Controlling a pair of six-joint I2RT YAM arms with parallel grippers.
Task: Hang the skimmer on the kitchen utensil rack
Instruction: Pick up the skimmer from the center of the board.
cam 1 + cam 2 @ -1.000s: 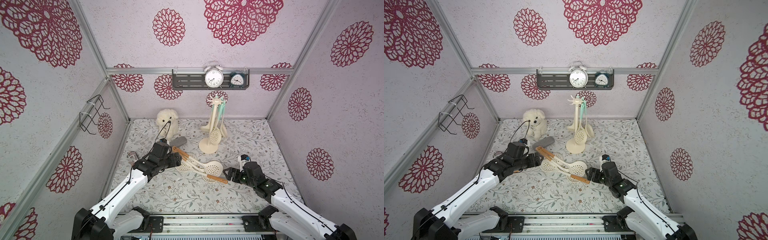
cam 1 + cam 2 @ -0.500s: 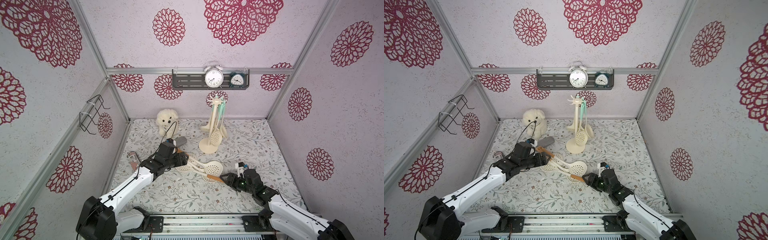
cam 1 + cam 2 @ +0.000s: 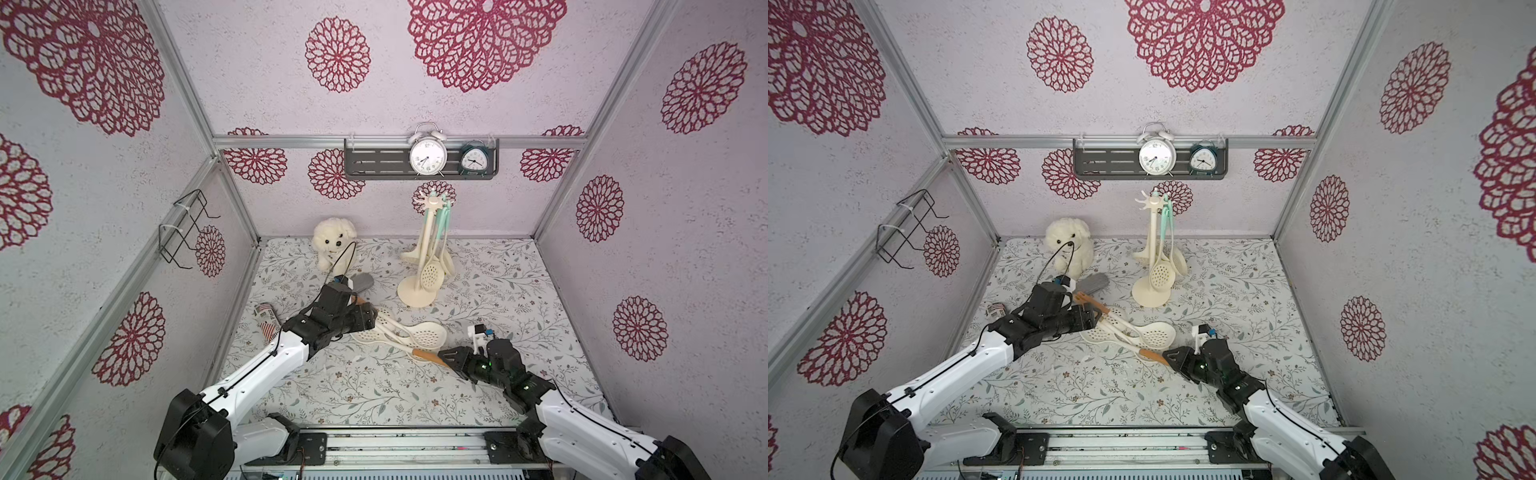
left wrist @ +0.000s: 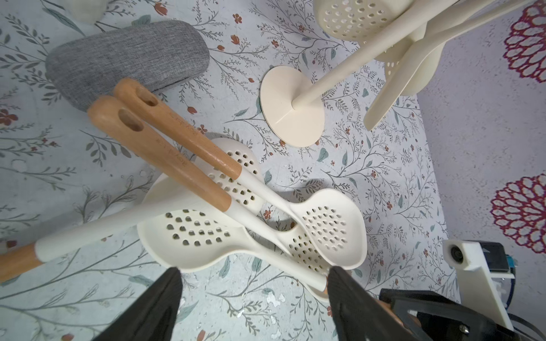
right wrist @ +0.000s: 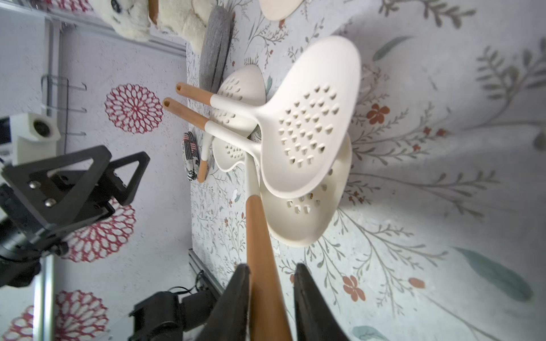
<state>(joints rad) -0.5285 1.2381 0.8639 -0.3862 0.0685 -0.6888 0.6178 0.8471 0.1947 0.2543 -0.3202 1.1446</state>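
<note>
The skimmer (image 5: 258, 251) runs off the right wrist view's edge.

Right gripper (image 3: 446, 359) was slid toward frame left onto skimmer handle (image 3: 428, 356); jaws, wide before, are now drawn in close around it. Left gripper (image 3: 370, 320) was shifted toward frame right, over skimmer pile (image 3: 399, 332) at lower centre.

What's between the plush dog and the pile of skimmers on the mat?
A grey fabric pouch lies there, beside the handle ends of the skimmers; both top views show it.
</note>
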